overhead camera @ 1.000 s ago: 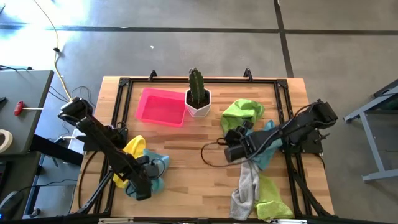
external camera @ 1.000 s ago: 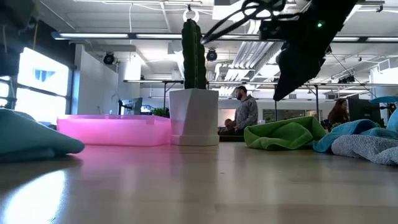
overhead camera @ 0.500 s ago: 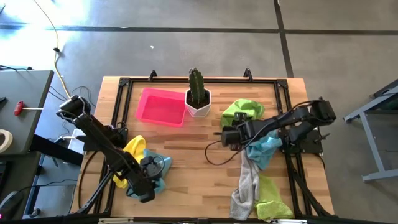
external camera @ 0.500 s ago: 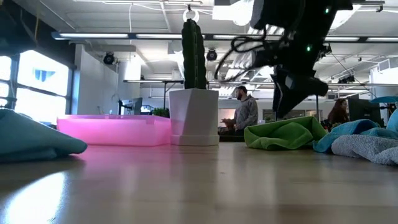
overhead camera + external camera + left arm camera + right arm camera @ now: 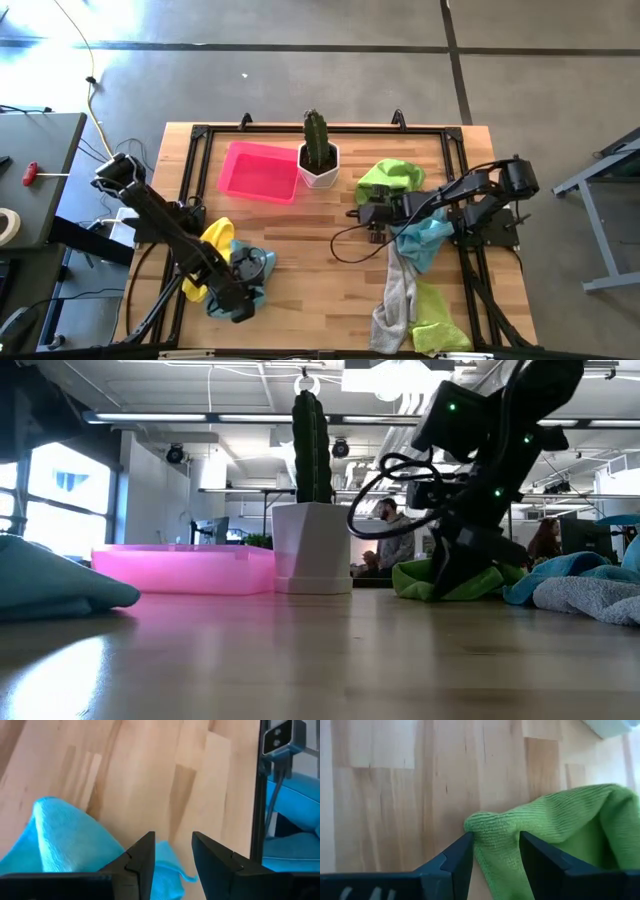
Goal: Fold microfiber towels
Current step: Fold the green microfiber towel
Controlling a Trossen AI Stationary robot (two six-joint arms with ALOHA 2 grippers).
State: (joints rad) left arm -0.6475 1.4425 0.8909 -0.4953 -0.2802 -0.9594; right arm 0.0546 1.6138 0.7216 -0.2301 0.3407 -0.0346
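Right tool point(image 5: 366, 216) sits centre-right in the high view, low on the wooden surface point(image 5: 310, 250), at the edge of the upper lime green towel point(image 5: 392, 178); in the right wrist view its fingers point(image 5: 451, 860) are apart with a fold of that towel point(image 5: 555, 827) between them, not visibly pinched; in the low view the tool point(image 5: 452, 575) is down at the surface in front of the green towel point(image 5: 475, 575).

Left tool point(image 5: 245, 290) is lower left in the high view, over the blue towel point(image 5: 250, 270) that lies against the yellow towel point(image 5: 212, 250); left wrist view shows its fingers point(image 5: 141, 860) apart, blue cloth point(image 5: 65, 840) beneath and between them, bare wood beyond.

Right-side pile (lower right, high view): second blue towel point(image 5: 425, 240) just under the right arm, grey towel point(image 5: 398, 295) trailing down from it, second lime green towel point(image 5: 440, 318) beside the grey one at the surface's bottom edge; all overlapping.

Pink tray point(image 5: 260, 172) upper centre, touching the white pot of a cactus point(image 5: 319, 152); in the low view tray point(image 5: 180, 570) and pot point(image 5: 312, 548) stand side by side; people in the room behind (blurred).
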